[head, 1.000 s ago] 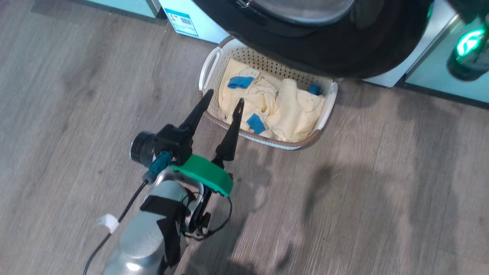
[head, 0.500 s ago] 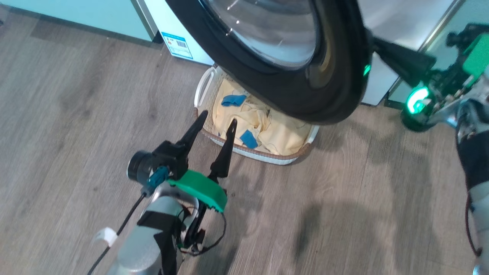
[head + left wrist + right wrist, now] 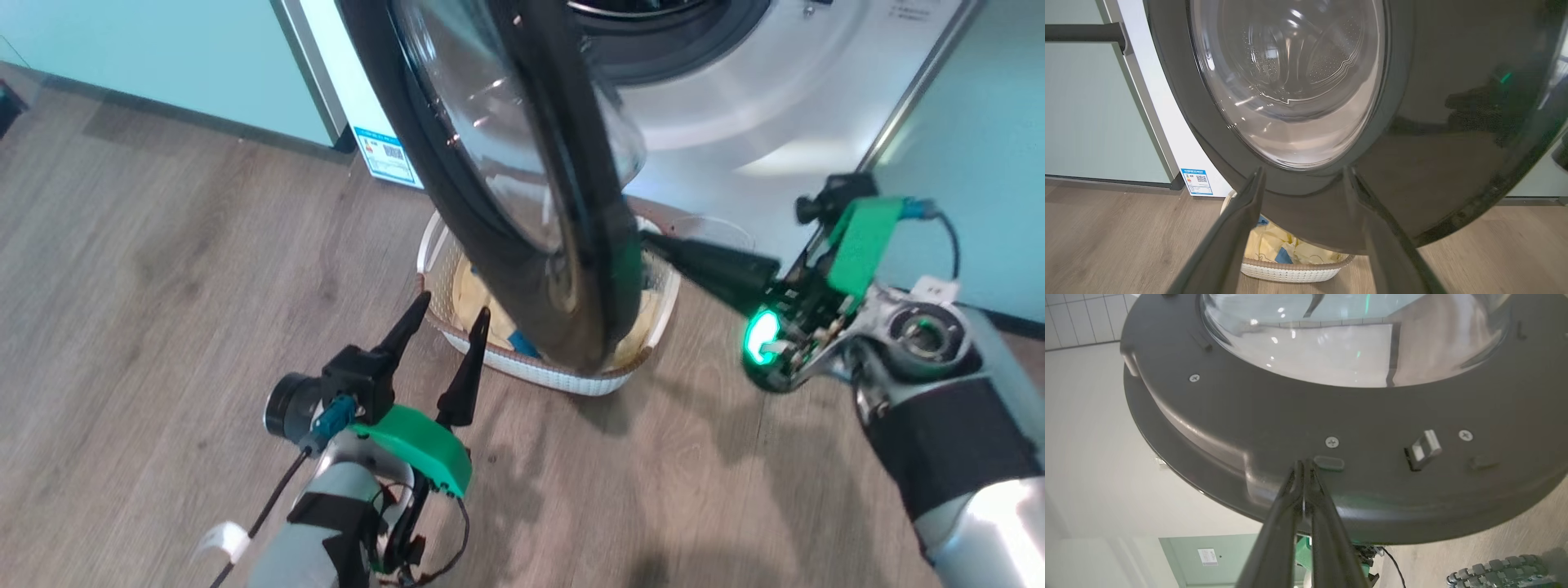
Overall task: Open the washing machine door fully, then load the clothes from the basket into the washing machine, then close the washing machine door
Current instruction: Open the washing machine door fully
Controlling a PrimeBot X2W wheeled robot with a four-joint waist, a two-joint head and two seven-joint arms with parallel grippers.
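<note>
Head view: the washing machine door [image 3: 490, 163] stood part-open before the washing machine [image 3: 735, 122] and overhanging the basket [image 3: 563, 376] on the floor [image 3: 163, 245]; the right gripper [image 3: 651, 240], pinched closed on nothing, touched its inner face, while the left gripper [image 3: 451, 309] hung spread and empty beside the basket's near rim. Left wrist view: the clothes [image 3: 1274, 249] lay heaped in the basket beneath the door's rim, judged soft and light, best pinched at a raised fold. Right wrist view: the closed tips bore on the rigid inner rim; the door was judged heavy and slick, better pushed near this free edge than gripped.
</note>
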